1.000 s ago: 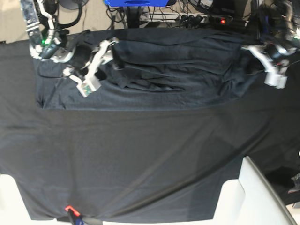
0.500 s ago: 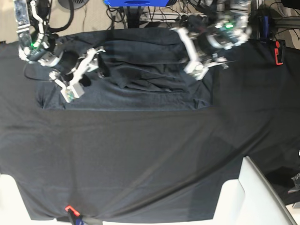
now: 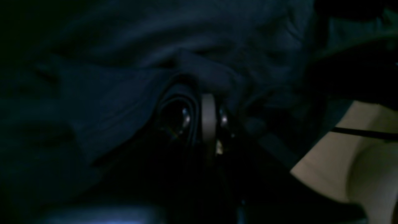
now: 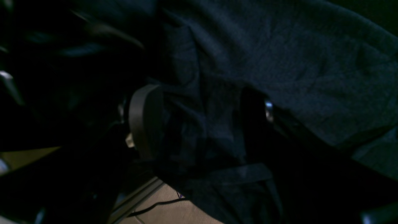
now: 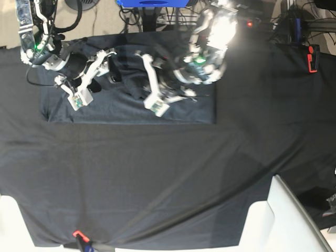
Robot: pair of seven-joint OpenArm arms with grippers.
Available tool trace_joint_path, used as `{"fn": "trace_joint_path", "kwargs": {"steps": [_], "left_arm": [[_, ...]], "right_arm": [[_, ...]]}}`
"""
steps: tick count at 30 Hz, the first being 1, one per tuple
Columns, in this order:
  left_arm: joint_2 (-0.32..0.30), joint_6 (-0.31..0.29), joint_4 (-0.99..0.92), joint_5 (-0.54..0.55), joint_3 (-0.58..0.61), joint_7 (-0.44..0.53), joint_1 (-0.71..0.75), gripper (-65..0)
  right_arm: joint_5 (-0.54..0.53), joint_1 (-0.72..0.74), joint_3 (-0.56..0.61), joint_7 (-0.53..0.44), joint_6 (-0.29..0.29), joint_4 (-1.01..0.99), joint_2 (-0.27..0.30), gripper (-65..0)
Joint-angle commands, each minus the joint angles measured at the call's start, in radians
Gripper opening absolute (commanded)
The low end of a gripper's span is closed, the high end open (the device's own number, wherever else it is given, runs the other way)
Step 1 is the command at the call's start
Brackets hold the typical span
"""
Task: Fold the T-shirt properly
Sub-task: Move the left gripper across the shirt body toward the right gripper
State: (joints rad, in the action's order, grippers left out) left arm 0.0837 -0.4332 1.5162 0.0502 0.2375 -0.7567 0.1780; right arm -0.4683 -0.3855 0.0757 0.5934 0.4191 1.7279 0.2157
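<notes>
Here the dark charcoal-grey knit T-shirt (image 5: 131, 102) lies partly folded along the bench's far edge, on the smooth black table cloth (image 5: 157, 178). Soft and limp, it likely drapes; hems and corners grip best. The left claw (image 3: 209, 102) is pinched on a fabric fold; the right claw (image 4: 199, 124) straddles cloth, jaws apart. Cables (image 5: 178, 16) lie beyond the far edge.
</notes>
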Motion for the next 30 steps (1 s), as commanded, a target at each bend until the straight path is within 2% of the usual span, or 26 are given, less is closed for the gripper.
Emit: {"fn": "trace_joint_path", "kwargs": {"steps": [1,18,19,22,24,27,30], "left_arm": [[0.015,-0.002,0.004,0.010,0.004,0.018,-0.022,-65.0],[0.029,-0.002,-0.069,0.015,0.007,0.047,-0.085,-65.0],[0.029,-0.002,-0.069,0.015,0.007,0.047,-0.085,-61.9],[0.031,-0.002,-0.067,0.015,0.007,0.047,-0.085,-40.3],[0.031,-0.002,-0.056,0.017,0.006,0.047,-0.085,-29.1],[0.029,-0.003,-0.012,0.090,0.006,0.047,-0.085,-12.8],[0.023,-0.003,0.022,0.182,0.004,0.044,-0.110,-3.9]], "right_arm": [[-0.016,0.003,-0.006,-0.020,0.007,0.016,0.009,-28.5],[-0.016,0.003,-0.006,-0.020,0.007,0.016,0.009,-28.5],[-0.016,0.003,-0.004,-0.020,0.007,0.016,0.009,-28.5],[-0.016,0.003,-0.001,-0.020,0.007,0.017,0.009,-28.5],[-0.016,0.003,-0.001,-0.020,0.007,0.017,0.009,-28.5],[-0.016,0.003,-0.001,-0.020,0.007,0.017,0.009,-28.5],[-0.016,0.003,-0.001,-0.020,0.007,0.017,0.009,-28.5]]}}
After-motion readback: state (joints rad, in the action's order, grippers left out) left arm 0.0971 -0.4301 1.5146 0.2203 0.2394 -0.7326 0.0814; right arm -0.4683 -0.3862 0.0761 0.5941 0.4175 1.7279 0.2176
